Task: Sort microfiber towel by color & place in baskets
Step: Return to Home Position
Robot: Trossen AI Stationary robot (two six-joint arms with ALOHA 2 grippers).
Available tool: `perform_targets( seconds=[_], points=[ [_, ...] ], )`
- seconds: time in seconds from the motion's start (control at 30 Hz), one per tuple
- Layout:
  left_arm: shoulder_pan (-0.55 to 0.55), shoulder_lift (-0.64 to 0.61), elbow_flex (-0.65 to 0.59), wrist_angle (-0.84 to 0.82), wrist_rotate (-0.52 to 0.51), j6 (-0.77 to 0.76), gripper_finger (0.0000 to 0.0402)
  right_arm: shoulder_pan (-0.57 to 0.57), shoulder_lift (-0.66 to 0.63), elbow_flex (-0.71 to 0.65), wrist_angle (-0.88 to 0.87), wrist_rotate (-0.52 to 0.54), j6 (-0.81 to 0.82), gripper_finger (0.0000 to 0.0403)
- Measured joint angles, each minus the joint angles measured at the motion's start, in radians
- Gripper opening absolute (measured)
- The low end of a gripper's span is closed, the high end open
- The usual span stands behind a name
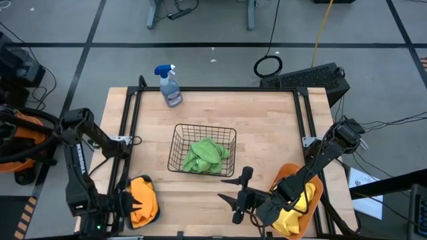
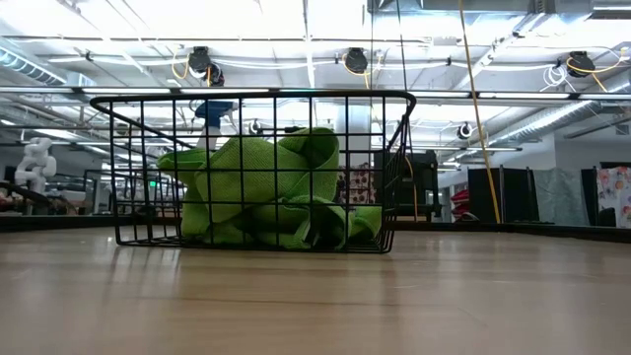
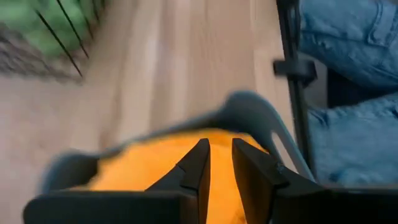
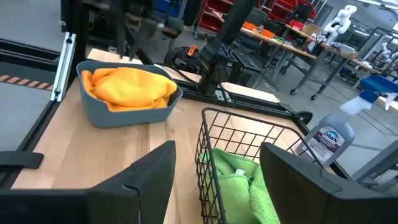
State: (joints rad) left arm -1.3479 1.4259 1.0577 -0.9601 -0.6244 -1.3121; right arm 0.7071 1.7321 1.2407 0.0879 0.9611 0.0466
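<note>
A black wire-mesh basket (image 1: 177,143) stands mid-table with green towels (image 1: 205,155) piled inside; the low view shows this basket (image 2: 394,168) and the green heap (image 2: 266,187). A teal tub (image 4: 124,112) at the near left corner holds an orange towel (image 4: 127,84). The orange tub (image 1: 315,188) at the near right holds a yellow towel (image 1: 297,212). My left gripper (image 3: 221,168) hovers over the orange towel (image 3: 149,162) with a narrow gap between its fingers. My right gripper (image 1: 233,191) is partly open over bare table between basket and orange tub, pointing left.
A blue-capped spray bottle (image 1: 170,87) stands near the table's far left edge. Black rails (image 1: 130,120) run along the table's sides. A person in jeans (image 3: 348,62) stands just beyond the near left corner. Bare wood lies between the basket and the near edge.
</note>
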Motion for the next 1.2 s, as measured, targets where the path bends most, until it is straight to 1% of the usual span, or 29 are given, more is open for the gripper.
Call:
perform_targets(
  seconds=[0.03,0.1,0.17,0.23,0.3,0.37,0.4,0.47,0.53,0.6,0.63,0.67,0.73,0.83,0.9,1.03,1.1,1.2],
  points=[
    [0.000,-0.004,0.005,-0.014,-0.034,0.018,0.0075,0.000,0.000,0.000,0.000,0.000,-0.006,0.0226],
    [0.006,-0.009,0.008,-0.027,-0.134,0.082,0.0074,-0.002,0.000,0.000,0.001,0.000,-0.027,0.0225],
    [0.021,-0.010,0.008,-0.024,-0.236,0.177,0.0071,-0.008,0.000,0.000,0.005,-0.014,-0.059,0.0219],
    [0.051,-0.010,0.008,-0.014,-0.303,0.288,0.0063,-0.020,-0.004,0.000,0.006,-0.056,-0.095,0.0206],
    [0.098,-0.010,0.008,0.001,-0.327,0.411,0.0050,-0.038,-0.013,0.000,0.007,-0.102,-0.119,0.0186],
    [0.156,-0.012,0.008,0.043,-0.330,0.554,0.0029,-0.055,-0.025,0.000,0.006,-0.138,-0.149,0.0159],
    [0.190,-0.013,0.008,0.079,-0.332,0.632,0.0016,-0.065,-0.031,0.000,0.006,-0.153,-0.168,0.0143],
    [0.259,-0.015,0.008,0.192,-0.328,0.809,0.0006,-0.078,-0.047,0.000,-0.014,-0.167,-0.205,0.0110],
    [0.329,-0.016,0.003,0.340,-0.270,1.018,0.0008,-0.096,-0.069,0.000,-0.057,-0.185,-0.222,0.0075],
    [0.397,-0.020,-0.026,0.491,-0.165,1.253,0.0007,-0.114,-0.098,-0.003,-0.110,-0.187,-0.220,0.0041],
    [0.436,-0.023,-0.041,0.549,-0.109,1.346,0.0006,-0.125,-0.117,-0.013,-0.122,-0.195,-0.216,0.0024],
    [0.477,-0.030,-0.054,0.607,-0.041,1.416,0.0004,-0.135,-0.138,-0.030,-0.123,-0.213,-0.214,0.0013],
    [0.569,-0.049,-0.066,0.699,0.110,1.509,0.0004,-0.153,-0.184,-0.085,-0.109,-0.262,-0.199,0.0007],
    [0.699,-0.077,-0.084,0.763,0.297,1.583,0.0004,-0.174,-0.257,-0.196,-0.086,-0.322,-0.144,0.0014],
    [0.773,-0.099,-0.098,0.779,0.361,1.599,0.0004,-0.183,-0.310,-0.289,-0.039,-0.335,-0.120,0.0012],
    [0.894,-0.177,-0.168,0.814,0.384,1.613,0.0004,-0.185,-0.416,-0.473,0.111,-0.339,-0.104,0.0002],
    [0.938,-0.229,-0.241,0.884,0.398,1.607,0.0004,-0.184,-0.464,-0.558,0.185,-0.339,-0.103,0.0002],
    [0.973,-0.323,-0.364,1.031,0.416,1.606,0.0004,-0.182,-0.531,-0.665,0.261,-0.340,-0.102,0.0003]
  ],
)
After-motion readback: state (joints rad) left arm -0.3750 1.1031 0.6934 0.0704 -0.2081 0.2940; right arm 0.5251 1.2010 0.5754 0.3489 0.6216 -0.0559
